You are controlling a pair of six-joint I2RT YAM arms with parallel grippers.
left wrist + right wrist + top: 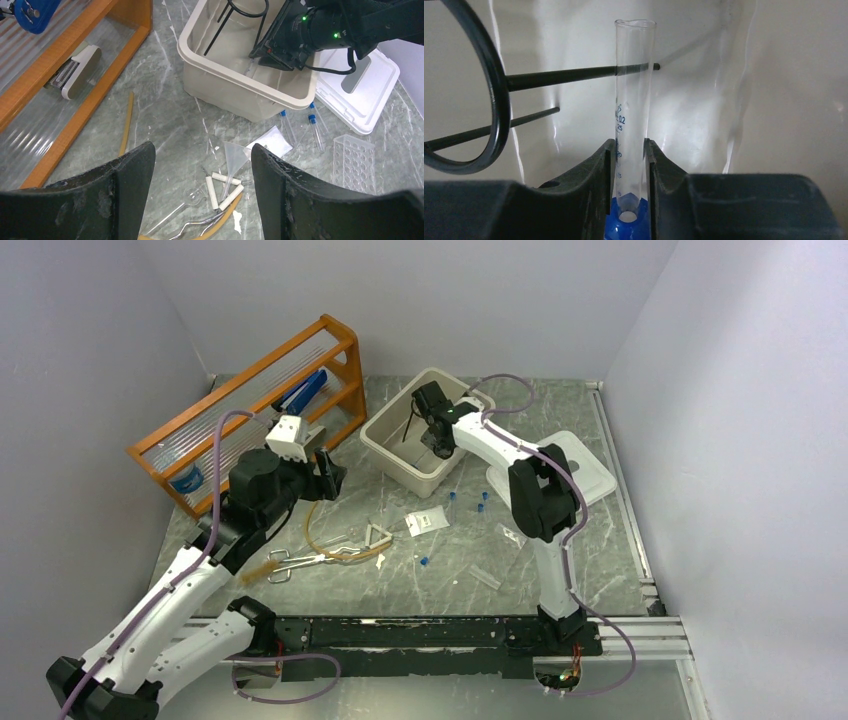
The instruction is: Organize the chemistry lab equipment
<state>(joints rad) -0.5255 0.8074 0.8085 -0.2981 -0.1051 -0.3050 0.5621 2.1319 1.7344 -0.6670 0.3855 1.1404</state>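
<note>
While right hand [630, 146] clamps it, glass tube [634, 75] slants outward; base leading.

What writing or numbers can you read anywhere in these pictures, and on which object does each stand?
"0.2": blue print on the glass cylinder in the right gripper.
"25": just below it, on the same glass.
The other blue marks on it are too blurred to read; nothing else is legible.

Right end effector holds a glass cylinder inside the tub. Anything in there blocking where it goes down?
Partly. The black ring tripod lies in the tub, its ring left of the glass cylinder in the right wrist view, one leg crossing behind it. Whether they touch cannot be told.
</note>
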